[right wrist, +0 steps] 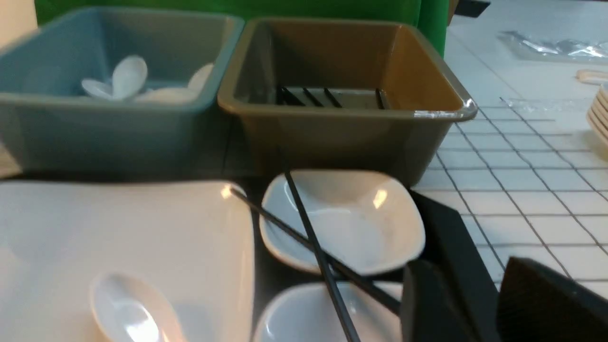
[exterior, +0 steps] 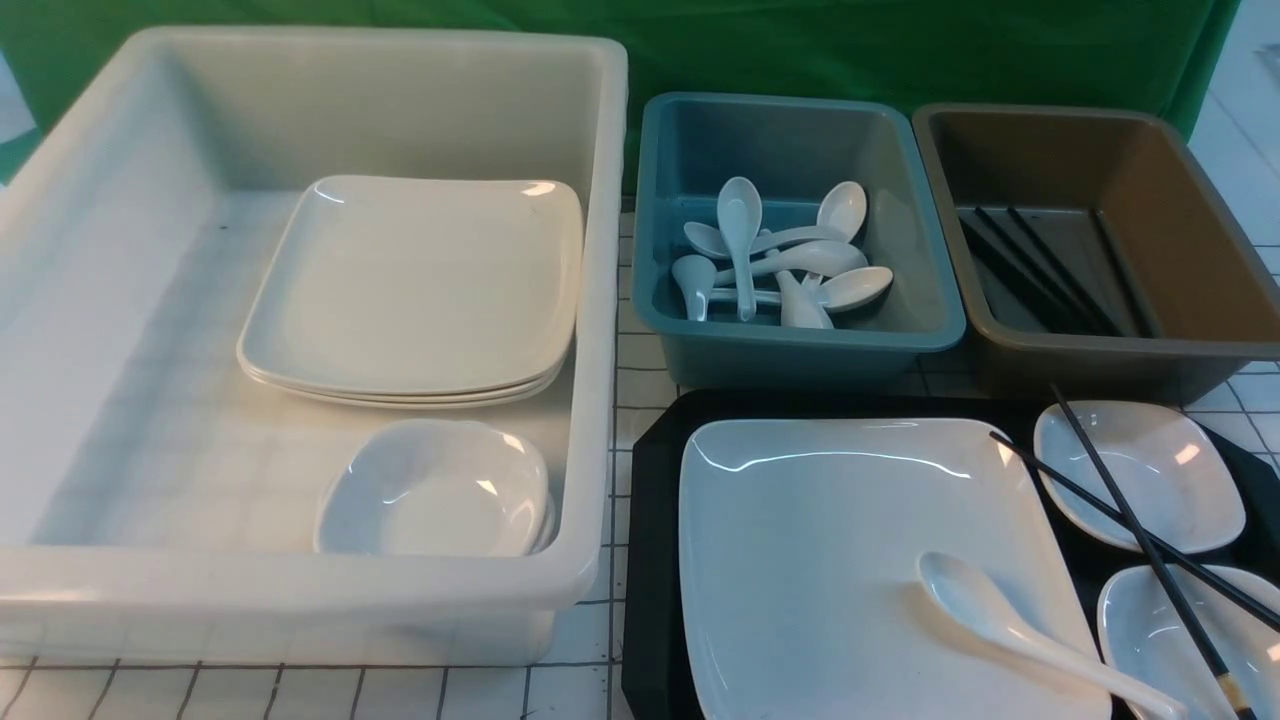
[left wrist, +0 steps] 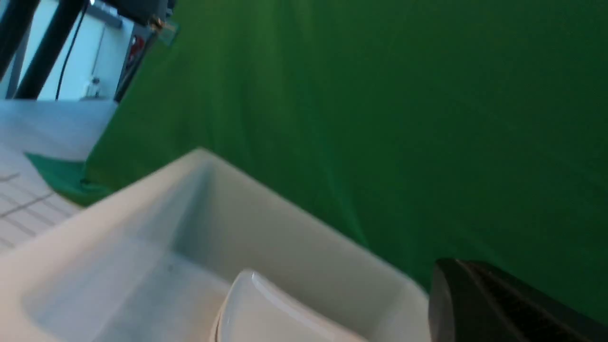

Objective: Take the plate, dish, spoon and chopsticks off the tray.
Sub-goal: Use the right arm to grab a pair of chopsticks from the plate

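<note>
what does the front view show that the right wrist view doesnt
Front only: the large white plastic tub holding stacked white square plates and a small white bowl. Right wrist only: the right gripper, jaws apart, holding nothing, and a stack of pale dishes on the gridded table. Both: the blue plastic bin, brown plastic bin, and the black textured tray with its large white square plate, white soup spoon and crossed black chopsticks.

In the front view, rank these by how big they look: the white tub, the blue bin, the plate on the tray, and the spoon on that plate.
1. white tub
2. plate and blue bin: close; the plate is nearer the camera and cut off, so unranked
3. spoon
</note>
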`<action>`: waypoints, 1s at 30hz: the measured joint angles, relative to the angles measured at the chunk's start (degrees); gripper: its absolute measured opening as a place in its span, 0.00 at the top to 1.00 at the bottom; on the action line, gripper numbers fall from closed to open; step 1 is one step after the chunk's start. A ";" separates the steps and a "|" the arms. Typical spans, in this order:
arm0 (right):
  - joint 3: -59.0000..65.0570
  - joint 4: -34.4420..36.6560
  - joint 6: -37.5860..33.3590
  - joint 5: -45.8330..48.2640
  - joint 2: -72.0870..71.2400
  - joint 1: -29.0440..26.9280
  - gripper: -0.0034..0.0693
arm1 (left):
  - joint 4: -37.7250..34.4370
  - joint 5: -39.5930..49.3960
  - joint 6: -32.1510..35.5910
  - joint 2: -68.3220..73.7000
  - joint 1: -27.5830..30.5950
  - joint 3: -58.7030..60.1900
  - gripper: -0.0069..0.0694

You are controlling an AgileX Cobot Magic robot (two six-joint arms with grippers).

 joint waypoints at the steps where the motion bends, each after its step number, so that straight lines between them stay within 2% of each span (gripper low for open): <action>1: 0.00 0.00 0.52 -0.53 0.00 0.00 0.62 | 0.00 -1.22 -0.28 0.00 0.00 0.00 0.90; 4: 0.00 5.71 15.52 -11.99 0.00 0.00 0.62 | -0.04 -14.43 -9.46 0.00 0.00 0.00 0.90; 5: 0.00 6.09 16.48 -12.60 0.00 0.00 0.62 | 0.02 -15.90 -10.62 0.00 0.00 0.00 0.90; 6: 0.00 7.16 23.91 -17.24 -0.02 0.00 0.62 | 0.51 -18.93 -14.64 0.00 0.00 -1.28 0.90; 8: 0.00 7.79 28.44 -20.80 -0.02 0.00 0.62 | 2.56 -17.94 -17.05 -0.06 0.00 -5.28 0.90; 11: 0.00 7.95 29.35 -22.51 -0.02 0.00 0.62 | 7.11 -10.78 -18.15 0.29 0.00 -13.14 0.90; 12: 0.00 8.07 27.76 -22.56 -0.02 0.00 0.62 | 10.35 -2.95 -18.45 2.38 0.00 -21.15 0.90; 13: 0.00 8.07 27.76 -22.56 -0.02 0.00 0.62 | 10.72 -1.79 -18.51 2.38 0.00 -22.07 0.90; 14: 0.00 8.13 27.29 -23.11 -0.02 0.00 0.62 | 13.46 8.61 -18.41 6.19 0.00 -29.60 0.90; 16: 0.00 8.13 28.80 -24.64 -0.02 0.00 0.62 | 15.78 21.72 -16.17 10.76 0.00 -37.62 0.90; 18: -1.63 6.44 30.90 -23.17 -0.06 0.27 0.63 | 16.66 37.83 -9.54 18.35 0.00 -45.35 0.90; 20: -6.72 2.39 31.65 -18.14 0.43 1.64 0.67 | 16.17 47.22 -4.99 24.22 0.00 -50.00 0.90; 21: -11.65 0.11 31.32 -12.56 1.81 3.08 0.73 | 14.98 55.33 -1.09 28.51 0.00 -52.72 0.90; 22: -14.34 -0.58 30.60 -8.33 2.85 3.96 0.78 | 13.94 59.20 0.44 31.29 0.00 -53.44 0.90; 24: -25.48 -2.13 24.64 5.78 8.93 8.35 0.90 | 10.56 67.54 6.15 38.65 0.00 -54.54 0.90; 25: -26.40 -2.21 24.02 7.09 9.57 8.77 0.91 | 10.23 68.17 6.62 39.96 0.00 -54.52 0.90; 26: -32.74 -2.50 19.69 16.55 14.45 11.95 0.93 | 7.59 72.36 9.83 44.24 0.00 -54.65 0.90; 28: -42.25 -2.96 14.54 32.13 23.96 17.60 0.94 | 4.44 74.79 13.80 49.89 0.00 -54.71 0.90; 29: -42.94 -3.09 14.19 34.89 24.74 18.05 0.94 | 3.93 74.90 14.40 50.73 0.00 -54.71 0.90; 30: -46.95 -3.75 12.19 42.43 30.32 20.78 0.95 | 2.49 74.92 16.19 52.75 0.00 -54.71 0.90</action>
